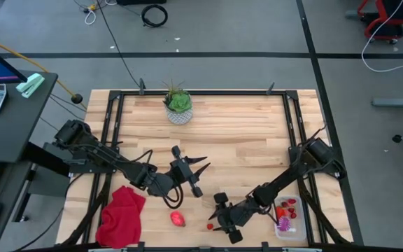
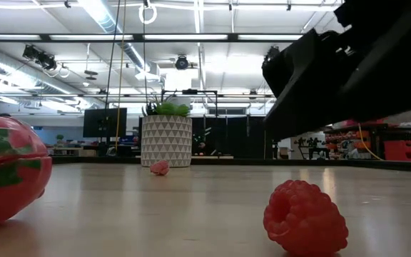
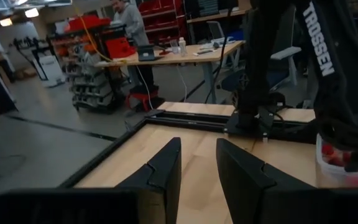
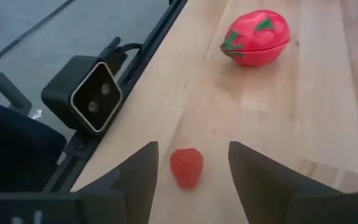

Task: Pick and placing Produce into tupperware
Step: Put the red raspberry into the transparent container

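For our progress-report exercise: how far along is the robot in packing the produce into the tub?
Done: several red pieces and a purple ball lie in the tupperware. In hand: the open right gripper straddles a raspberry, not yet gripped. Left: the oval fruit. The left gripper waits, empty.

White "TROSSEN" lettering runs down the right arm [image 3: 328, 68], seen in left wrist view; 1 word only, no other legible txt.

right gripper [image 4: 191, 163] low, jaws open, left gripper [image 3: 199, 163] raised
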